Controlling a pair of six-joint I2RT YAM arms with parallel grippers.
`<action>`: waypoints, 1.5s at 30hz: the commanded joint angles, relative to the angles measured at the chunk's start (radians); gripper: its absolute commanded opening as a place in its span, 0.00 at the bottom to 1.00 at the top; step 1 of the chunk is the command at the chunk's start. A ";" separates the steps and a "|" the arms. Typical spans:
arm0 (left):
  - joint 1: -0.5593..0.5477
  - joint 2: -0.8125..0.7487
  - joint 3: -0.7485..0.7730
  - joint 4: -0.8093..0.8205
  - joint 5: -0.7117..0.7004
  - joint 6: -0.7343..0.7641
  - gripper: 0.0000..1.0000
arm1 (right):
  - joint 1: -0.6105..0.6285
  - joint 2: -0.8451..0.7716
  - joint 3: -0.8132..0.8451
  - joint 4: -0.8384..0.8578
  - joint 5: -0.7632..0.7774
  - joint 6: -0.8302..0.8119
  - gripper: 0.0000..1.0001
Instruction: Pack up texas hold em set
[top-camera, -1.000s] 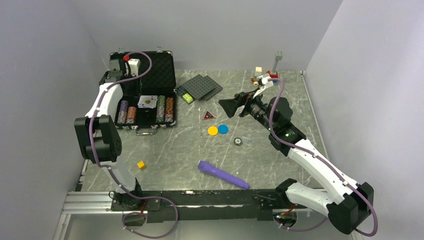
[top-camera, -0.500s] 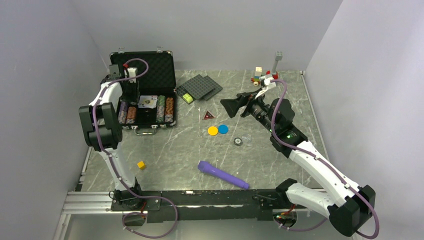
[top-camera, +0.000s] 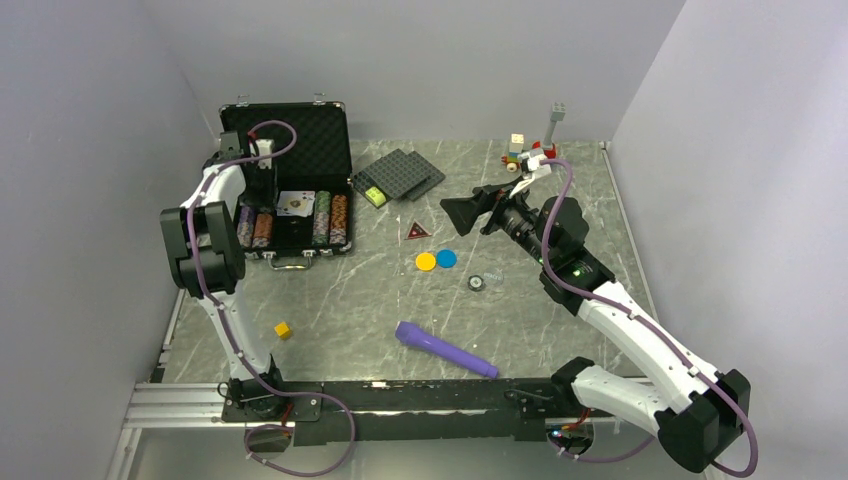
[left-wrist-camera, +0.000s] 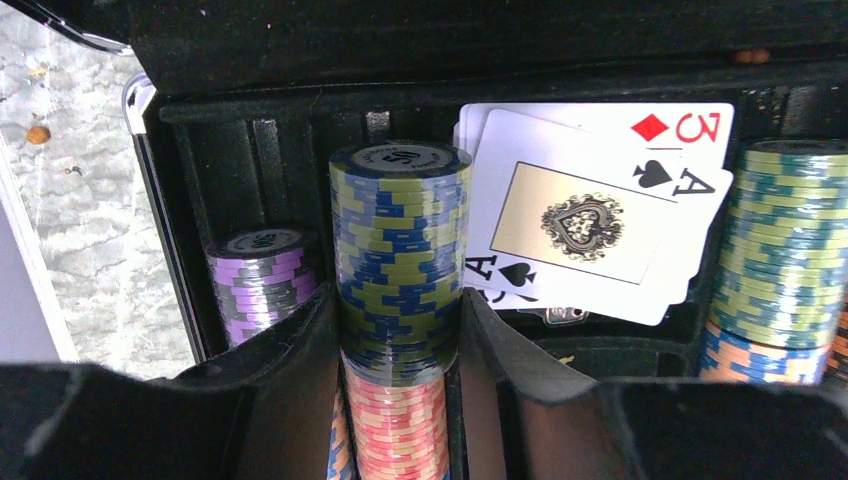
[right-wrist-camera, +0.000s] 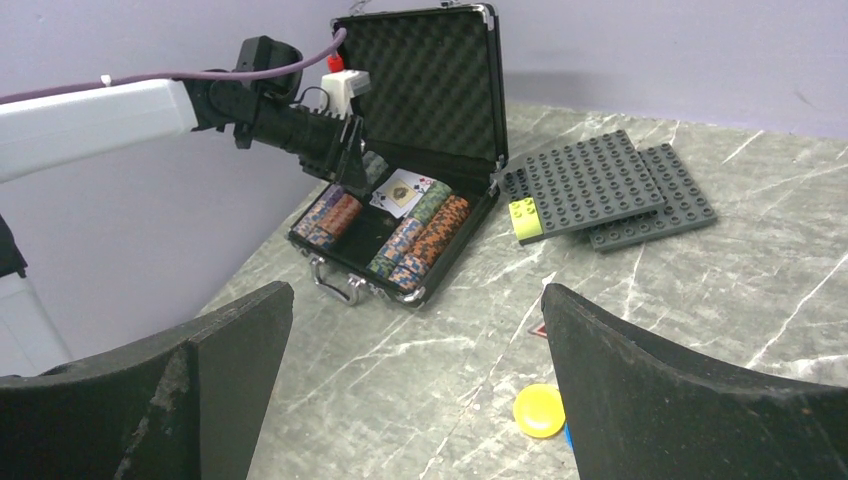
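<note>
Left hand (left-wrist-camera: 398, 315) dropped into case (top-camera: 300, 125), straddling blue-olive striped chip stack (left-wrist-camera: 400, 230) (grip unclear); right hand (right-wrist-camera: 415, 295) agape.

cards (left-wrist-camera: 690, 130) under ace of spades (left-wrist-camera: 590, 220) mostly hidden, right chip stack (left-wrist-camera: 785, 260) cut by edge

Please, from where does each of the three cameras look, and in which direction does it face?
Top external: high behind the robot, facing down on the table; left arm and right arm both show.
Left wrist: above the open case, facing chip stacks and cards; fingers of the left claw flank one stack.
Right wrist: above mid-table, facing the case; the open right claw frames the view, and the left arm shows too.
Shared: all three see the case and its cards.
</note>
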 joint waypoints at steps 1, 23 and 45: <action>0.009 0.003 0.044 0.046 -0.026 0.013 0.00 | -0.005 -0.005 0.001 0.040 -0.007 -0.002 1.00; 0.012 0.005 0.057 0.012 -0.084 -0.009 0.47 | -0.005 -0.008 -0.005 0.047 -0.013 0.004 1.00; 0.012 0.030 0.123 0.139 -0.041 -0.046 0.56 | -0.004 0.053 0.012 0.050 0.002 -0.011 1.00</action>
